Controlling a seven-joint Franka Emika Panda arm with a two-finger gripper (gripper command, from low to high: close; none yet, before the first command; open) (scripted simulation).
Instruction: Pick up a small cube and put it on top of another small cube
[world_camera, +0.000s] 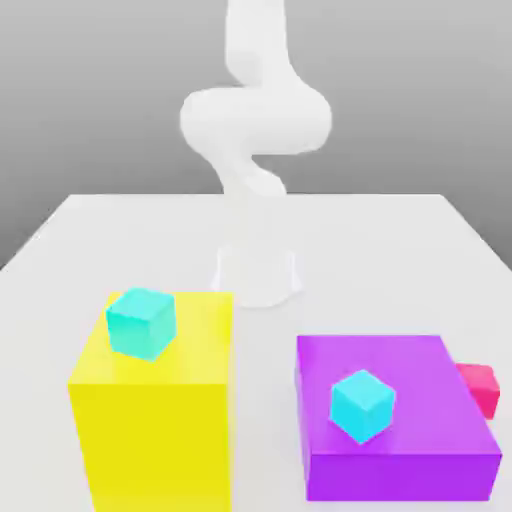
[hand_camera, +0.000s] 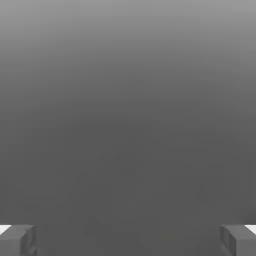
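Observation:
The small cube is in view. The other small cube (world_camera: 481, 386) is red-pink and sits on the table at the exterior view's right. The purple block (world_camera: 400, 440) hides part of it. My arm (world_camera: 255, 120) rises from its base (world_camera: 258, 272) at the middle of the table and leaves the picture at the top. In the hand view my gripper (hand_camera: 128, 241) is open. Its two grey fingertips (hand_camera: 18, 241) stand far apart with nothing between them, and plain grey background lies beyond.
A big yellow block (world_camera: 150, 430) stands at the front on the exterior view's left, with a cyan cube (world_camera: 140, 322) on top. The lower, wide purple block at the front right carries a second cyan cube (world_camera: 361, 404). The white table (world_camera: 120, 240) stretches behind them.

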